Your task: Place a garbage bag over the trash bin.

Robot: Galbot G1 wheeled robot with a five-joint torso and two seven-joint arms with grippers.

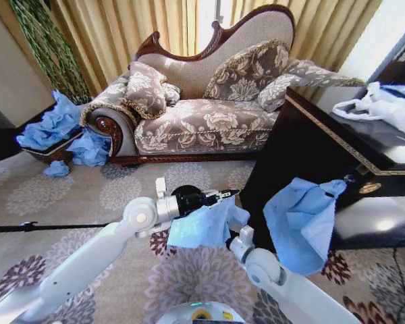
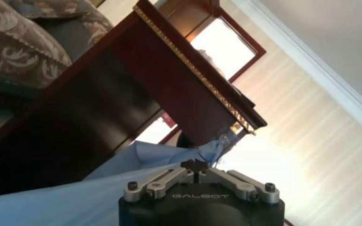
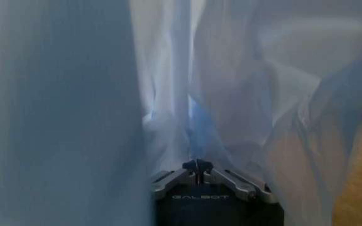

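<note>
Garbage bag [image 1: 206,226] plastic hangs low in the middle of the head view, pinched in both grippers. Left gripper [image 2: 195,165] is pressed together on one edge. Right gripper [image 3: 197,165] is pressed together on another fold. Dark bench [image 1: 310,145] stands at two o'clock, sofa [image 1: 202,101] at twelve.

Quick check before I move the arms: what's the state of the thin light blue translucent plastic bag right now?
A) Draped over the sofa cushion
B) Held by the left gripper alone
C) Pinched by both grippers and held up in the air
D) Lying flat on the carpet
C: the left gripper and the right gripper each have their fingers closed on the thin light blue translucent plastic bag, which hangs between the arms above the carpet.
</note>
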